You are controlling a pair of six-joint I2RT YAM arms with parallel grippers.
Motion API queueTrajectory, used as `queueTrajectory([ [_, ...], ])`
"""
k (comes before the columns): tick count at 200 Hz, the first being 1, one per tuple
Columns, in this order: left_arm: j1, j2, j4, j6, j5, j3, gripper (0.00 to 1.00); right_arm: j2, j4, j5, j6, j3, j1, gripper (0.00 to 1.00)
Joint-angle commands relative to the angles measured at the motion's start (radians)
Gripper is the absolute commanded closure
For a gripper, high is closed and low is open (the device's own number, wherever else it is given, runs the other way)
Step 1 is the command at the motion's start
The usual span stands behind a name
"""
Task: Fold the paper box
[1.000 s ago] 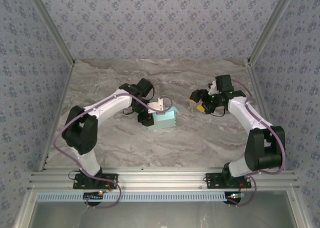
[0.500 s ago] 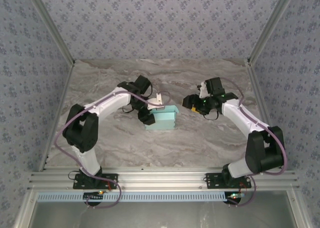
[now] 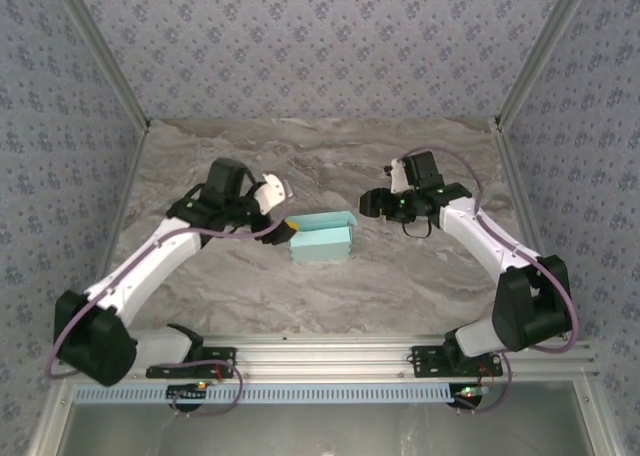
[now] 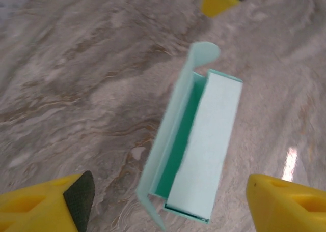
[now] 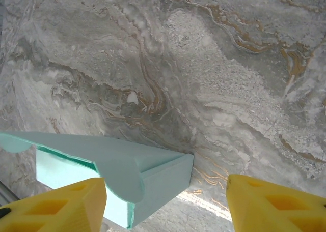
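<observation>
- Between the two arms, at the middle of the table (image 3: pixel 230 286), the box (image 3: pixel 321 242) lies free. Its long axis runs left to right, and its lid flap (image 4: pixel 164 140) stands open along the far long edge.
- At the box's left end the left hand (image 3: pixel 282 214) hovers just beside the far corner, spread wide and gripping nothing. Its wrist view has the box lying lengthwise between the yellow fingers (image 4: pixel 46 206), clear of both.
- Off the right end the right hand (image 3: pixel 372 204) stands a little farther away and toward the far side, also spread wide and empty. Its wrist view looks down on the flap's rounded tab (image 5: pixel 122 183).
- On this evidence the left hand is the nearer. The flap rises on the side away from the arms' bases, so closing it probably calls for a push from the far side toward the near edge, with one end steadied.
</observation>
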Motion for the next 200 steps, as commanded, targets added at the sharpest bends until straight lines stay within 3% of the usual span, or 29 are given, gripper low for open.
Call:
queueTrajectory([
  [1,0.013,-0.084,0.170,-0.300,-0.085,-0.077,0.17,-0.019,-0.010,0.011,-0.065,0.042,0.030,0.37],
  [21,-0.001,-0.129,0.193,-0.409,-0.113,-0.156,0.17,0.003,-0.034,0.052,-0.099,0.067,0.079,0.40],
  [47,-0.025,-0.167,0.220,-0.532,-0.325,-0.255,0.20,0.038,-0.050,0.124,-0.120,0.090,0.134,0.43],
  [94,-0.060,-0.212,0.435,-0.730,-0.361,-0.393,0.24,0.085,-0.067,0.183,-0.139,0.125,0.168,0.49],
  [115,-0.088,-0.195,0.441,-0.671,-0.359,-0.408,0.18,0.097,-0.078,0.198,-0.161,0.125,0.176,0.50],
  [128,-0.107,-0.191,0.483,-0.615,-0.368,-0.436,0.01,0.101,-0.082,0.205,-0.179,0.126,0.186,0.51],
  [171,-0.113,-0.169,0.802,-0.438,-0.277,-0.590,0.01,0.112,-0.077,0.214,-0.218,0.125,0.207,0.63],
  [200,-0.112,-0.119,0.934,-0.199,-0.148,-0.663,0.01,0.116,-0.078,0.230,-0.233,0.126,0.214,0.75],
])
